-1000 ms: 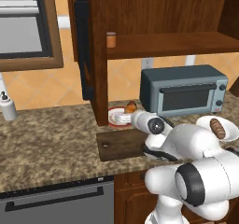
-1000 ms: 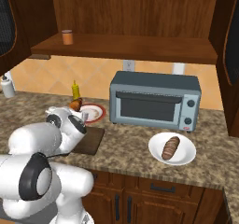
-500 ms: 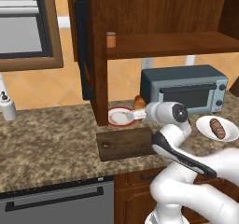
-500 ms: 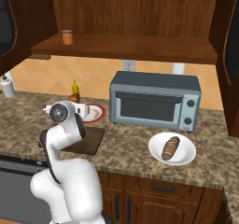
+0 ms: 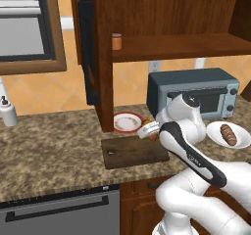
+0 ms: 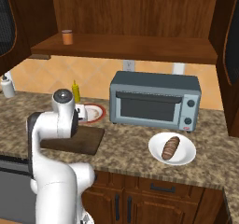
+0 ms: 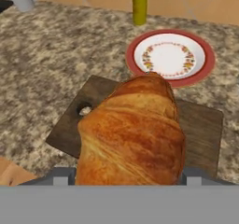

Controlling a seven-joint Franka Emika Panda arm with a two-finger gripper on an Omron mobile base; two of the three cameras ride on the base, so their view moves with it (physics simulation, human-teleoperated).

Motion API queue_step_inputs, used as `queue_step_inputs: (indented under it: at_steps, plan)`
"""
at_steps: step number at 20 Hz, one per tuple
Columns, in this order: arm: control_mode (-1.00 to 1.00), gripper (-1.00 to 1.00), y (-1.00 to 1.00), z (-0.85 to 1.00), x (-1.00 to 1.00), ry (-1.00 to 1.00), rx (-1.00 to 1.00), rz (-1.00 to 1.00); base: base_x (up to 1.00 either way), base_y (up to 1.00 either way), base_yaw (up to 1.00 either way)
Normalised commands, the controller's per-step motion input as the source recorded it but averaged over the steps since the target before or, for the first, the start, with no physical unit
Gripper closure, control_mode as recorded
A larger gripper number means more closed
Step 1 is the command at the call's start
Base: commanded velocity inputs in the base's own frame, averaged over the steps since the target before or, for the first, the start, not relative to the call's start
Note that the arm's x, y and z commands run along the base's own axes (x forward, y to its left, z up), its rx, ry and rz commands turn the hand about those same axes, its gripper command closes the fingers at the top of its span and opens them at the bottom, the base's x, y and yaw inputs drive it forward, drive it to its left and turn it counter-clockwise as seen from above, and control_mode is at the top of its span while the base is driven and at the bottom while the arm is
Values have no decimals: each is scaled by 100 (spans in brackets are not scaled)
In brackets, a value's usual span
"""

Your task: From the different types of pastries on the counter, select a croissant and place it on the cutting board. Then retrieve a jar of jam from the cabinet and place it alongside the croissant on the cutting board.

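The cutting board (image 7: 200,125) is lying on the counter (image 7: 56,55), its hole at the left in the hand view. Above it the gripper (image 7: 128,176) is holding the croissant (image 7: 133,134) between part-closed jaws. It looks light, flaky and easily crushed, so gripping across its thick middle suits it. Its long axis is pointing away from the hand, toward the red-rimmed plate (image 7: 205,69).

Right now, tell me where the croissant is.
The croissant sits in the gripper, close in the hand view, above the cutting board, just short of the red-rimmed plate.
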Motion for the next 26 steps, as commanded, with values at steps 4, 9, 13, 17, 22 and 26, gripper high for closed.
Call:
queue_step_inputs:
  at_steps: [4,9,13,17,22,26]
  plan:
    - [-100,100,3,-54,0,15,0,0,0,0,0]
    - [-100,100,1,-73,0,8,0,0,0,0,0]
    - [-100,100,0,-49,19,0,0,0,0,0,0]
    - [-100,100,-1,-42,27,3,0,1,0,0,0]
    - [-100,100,0,-45,23,4,0,0,0,0,0]
    - [-100,100,0,-55,25,5,0,0,0,0,0]
